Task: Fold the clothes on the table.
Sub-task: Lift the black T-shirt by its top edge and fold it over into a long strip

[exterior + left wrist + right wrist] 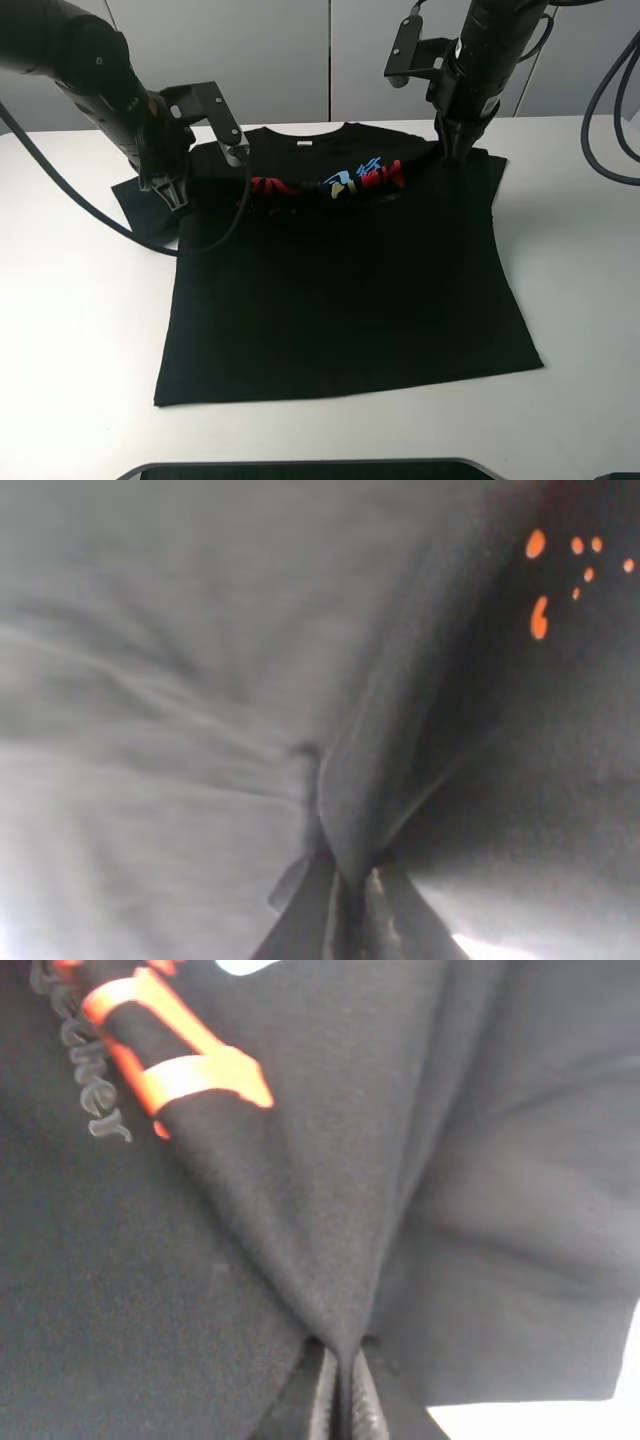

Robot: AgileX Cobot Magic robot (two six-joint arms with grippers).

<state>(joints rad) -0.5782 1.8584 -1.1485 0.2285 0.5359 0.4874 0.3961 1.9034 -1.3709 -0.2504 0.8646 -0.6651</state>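
The black T-shirt (340,300) lies spread on the white table (70,330). On either side of its printed characters (330,183), the left gripper (178,198) and the right gripper (452,150) each pinch a cloth ridge, jaws closed. If one thin pinch slips, the fold may come out skewed

Black arms (85,65), black left gripper (178,200), right gripper (452,150), dark cables (40,152)

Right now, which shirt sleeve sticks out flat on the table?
The sleeve beside the left gripper; it juts out from the shirt. By the right gripper the other sleeve shows.
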